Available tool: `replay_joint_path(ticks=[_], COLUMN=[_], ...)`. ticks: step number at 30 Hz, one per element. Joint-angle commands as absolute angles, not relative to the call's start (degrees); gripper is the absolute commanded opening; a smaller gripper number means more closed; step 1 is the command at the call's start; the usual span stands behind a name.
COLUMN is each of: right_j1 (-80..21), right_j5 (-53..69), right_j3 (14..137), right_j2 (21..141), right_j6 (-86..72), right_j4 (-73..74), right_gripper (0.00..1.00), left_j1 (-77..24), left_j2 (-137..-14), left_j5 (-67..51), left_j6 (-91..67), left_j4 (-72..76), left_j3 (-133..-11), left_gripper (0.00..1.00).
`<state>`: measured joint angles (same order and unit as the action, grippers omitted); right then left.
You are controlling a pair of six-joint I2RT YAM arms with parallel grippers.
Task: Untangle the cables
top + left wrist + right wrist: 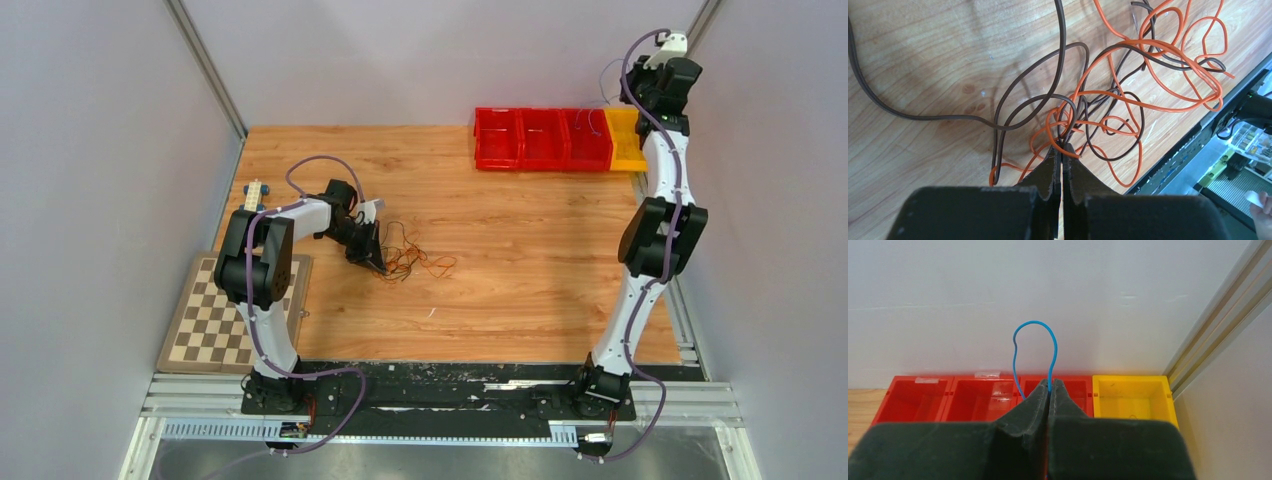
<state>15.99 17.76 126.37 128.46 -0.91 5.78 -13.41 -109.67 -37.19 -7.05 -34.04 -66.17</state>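
Left fingers [1058,155] are squeezed shut, down low on the counter [520,260]. Their tips pinch the cables [408,262] at a spot where orange and brown wires cross. The cables lie in a loose, curly heap on the left part of the counter, just right of the left fingers. Thin orange loops wind over and under thin brown ones. One long brown wire runs away from the heap along the wood.

The right fingers [1045,390] are shut too, held up high at the far right corner. A blue wire [1034,322] is caught between their tips. It sticks up in a small loop in front of the white wall.

Below the right fingers stand three red bins [918,400] in a row at the far edge of the counter, with a yellow bin [1133,395] touching them on the right. A checkerboard [215,320] lies at the near left, beside the left arm.
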Motion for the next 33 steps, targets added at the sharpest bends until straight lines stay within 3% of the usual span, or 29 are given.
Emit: replay_joint_path(ticks=[1,15,18,21,25,29,33], right_j1=[14.97,12.87,12.8,13.26,14.46,14.7,13.86], right_j5=[14.61,15.54,14.82,14.96,18.78,24.54,32.7], right_j3=[126.62,129.91,126.44,121.46,116.82,110.36,100.18], right_j2=[131.37,142.16,140.29,135.66,127.87,117.94,107.79], right_j6=[-0.32,2.0,3.57,5.18,5.9,8.11,11.95], right_j4=[2.1,-2.29,-1.94,-1.48,4.04,12.23,19.08], right_gripper=[0.0,0.02,0.25,0.55,0.81,0.99,1.0], left_j1=[-13.53,-13.53,-13.49,-13.53,-13.99,-17.61,-22.53], left_j2=[-110.26,-112.0,-111.69,-111.07,-110.31,-108.59,-102.48], left_j5=[-37.47,-36.51,-36.69,-37.9,-40.83,-46.96,-54.89], left_j6=[-5.77,-4.16,-3.91,-3.91,-4.04,-4.46,-9.65], left_j4=[-34.81,-37.4,-37.72,-37.45,-36.45,-34.34,-26.5], left_j3=[-68.18,-69.91,-70.27,-70.08,-69.52,-70.04,-70.54], left_gripper=[0.0,0.0,0.0,0.0,0.0,0.0,0.0])
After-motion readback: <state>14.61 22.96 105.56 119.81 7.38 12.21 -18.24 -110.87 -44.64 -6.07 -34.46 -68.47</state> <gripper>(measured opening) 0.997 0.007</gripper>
